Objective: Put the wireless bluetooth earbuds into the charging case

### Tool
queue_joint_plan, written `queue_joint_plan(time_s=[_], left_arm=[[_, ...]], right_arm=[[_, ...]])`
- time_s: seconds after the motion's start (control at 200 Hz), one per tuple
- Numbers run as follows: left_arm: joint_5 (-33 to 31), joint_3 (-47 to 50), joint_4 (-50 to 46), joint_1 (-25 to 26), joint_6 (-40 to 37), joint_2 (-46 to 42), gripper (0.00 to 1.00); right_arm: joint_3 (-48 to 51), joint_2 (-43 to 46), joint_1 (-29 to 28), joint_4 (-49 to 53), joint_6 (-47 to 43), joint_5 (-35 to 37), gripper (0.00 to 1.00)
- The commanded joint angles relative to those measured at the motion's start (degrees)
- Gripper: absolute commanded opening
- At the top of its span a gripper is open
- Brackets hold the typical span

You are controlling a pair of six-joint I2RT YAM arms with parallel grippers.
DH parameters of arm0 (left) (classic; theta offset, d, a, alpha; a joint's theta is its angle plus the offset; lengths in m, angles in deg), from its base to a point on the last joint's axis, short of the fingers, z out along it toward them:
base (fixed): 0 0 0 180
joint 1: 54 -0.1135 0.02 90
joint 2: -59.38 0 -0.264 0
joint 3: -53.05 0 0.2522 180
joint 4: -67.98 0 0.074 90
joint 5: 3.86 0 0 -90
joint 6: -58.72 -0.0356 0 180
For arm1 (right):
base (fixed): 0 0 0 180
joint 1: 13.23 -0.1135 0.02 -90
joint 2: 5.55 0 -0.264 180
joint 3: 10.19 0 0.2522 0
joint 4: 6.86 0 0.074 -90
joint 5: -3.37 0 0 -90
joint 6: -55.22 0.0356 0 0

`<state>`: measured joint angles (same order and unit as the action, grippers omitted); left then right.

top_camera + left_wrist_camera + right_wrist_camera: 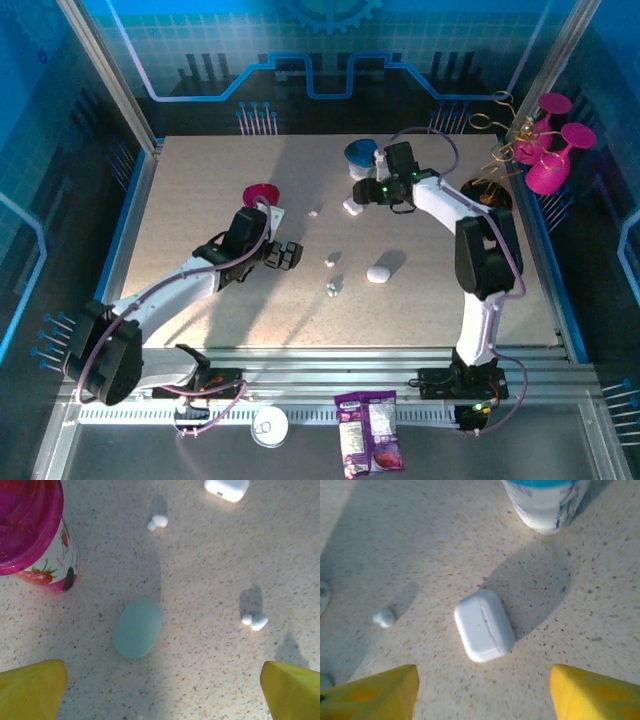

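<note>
A shut white charging case [484, 625] lies flat on the table just ahead of my right gripper [482, 695], which is open with nothing between its yellow fingers [370, 692]. One small earbud [385, 616] lies to the left of that case. Seen from above, the right gripper [362, 190] hovers by the case [352, 207]. My left gripper [162, 690] is open and empty over a pale green pebble-shaped case [137, 627]. Two earbuds [157, 521] [255, 621] lie apart on the table beyond it. More earbuds [333, 287] lie mid-table.
A pink strawberry cup [35, 535] stands close to the left gripper's left side. A blue-topped white cup [547, 502] stands just beyond the white case. A white pebble-shaped case [378, 273] lies mid-table. Pink glasses on a wire stand [545, 150] sit far right.
</note>
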<state>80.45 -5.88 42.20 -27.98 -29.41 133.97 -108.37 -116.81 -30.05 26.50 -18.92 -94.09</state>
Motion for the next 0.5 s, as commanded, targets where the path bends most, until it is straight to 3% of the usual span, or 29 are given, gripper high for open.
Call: queue_joint_plan(time_s=[0.0,0.135,0.495], left_arm=[[0.89,-4.65,-11.4,-1.21,-5.17,4.1,0.99],[-0.89,-7.29,-14.53,-1.41,-10.01,7.96,0.95],[-0.19,-11.65,-11.14,-3.17,-14.11,18.41,0.68]], right_arm=[[4.74,6.71,-1.79,-2.45,-4.18,-0.71,0.73],[9.68,11.41,-2.45,-3.33,-4.82,-1.72,0.74],[15.16,16.14,-2.6,-2.74,-6.04,-1.94,0.74]])
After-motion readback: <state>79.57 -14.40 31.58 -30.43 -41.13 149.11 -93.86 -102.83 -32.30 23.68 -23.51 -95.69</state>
